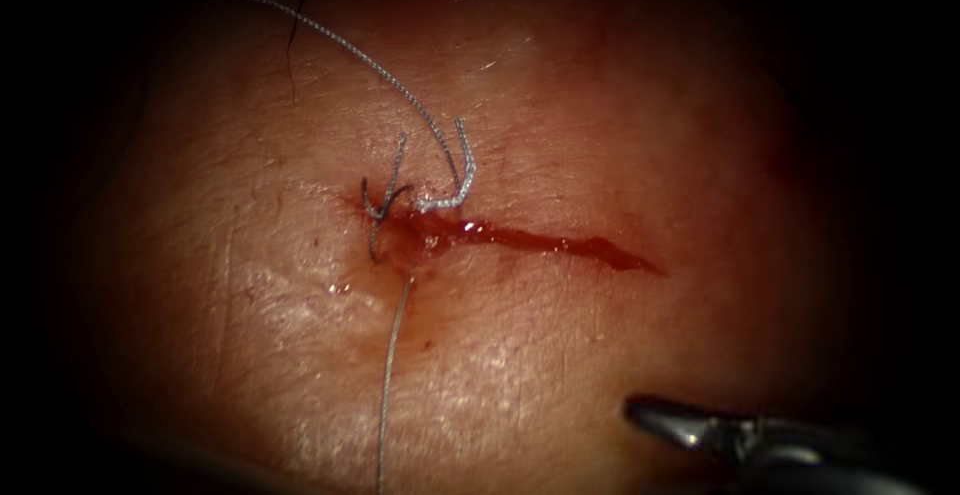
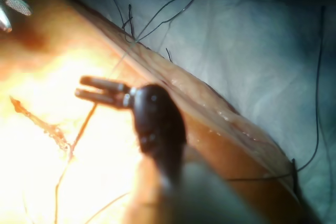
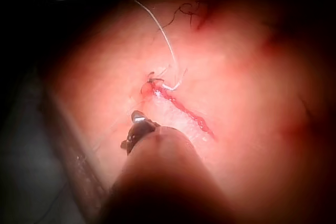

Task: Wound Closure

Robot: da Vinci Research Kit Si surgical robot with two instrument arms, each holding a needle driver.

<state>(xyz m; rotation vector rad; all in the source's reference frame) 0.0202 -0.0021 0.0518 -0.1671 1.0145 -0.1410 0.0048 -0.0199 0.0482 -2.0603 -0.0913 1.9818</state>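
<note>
The tissue [image 1: 600, 115] carries a cut [image 1: 560, 243] wet with red fluid, running right from a knotted stitch [image 1: 445, 198]. A pale thread [image 1: 340, 40] leaves the knot toward the upper left, and another strand [image 1: 390, 375] trails down from the cut's left end. A dark stitch loop [image 1: 378, 210] sits just left of the knot. My right tool [image 1: 645, 417] hovers low, right of and below the cut, jaws apart and holding nothing; its jaws [image 3: 132, 129] point left, well below the knot [image 3: 157, 85]. My left tool [image 2: 79, 88] hangs over the tissue with a narrow gap between its jaws, holding nothing.
In the left wrist view, dark thread [image 2: 317, 103] lies in long loops on the blue-grey drape [image 2: 252, 51] beyond the tissue's edge [image 2: 210, 98]. The right tool's jaws [image 2: 9, 13] also appear there. A dark hair-like strand [image 1: 293, 40] lies on the tissue's upper left.
</note>
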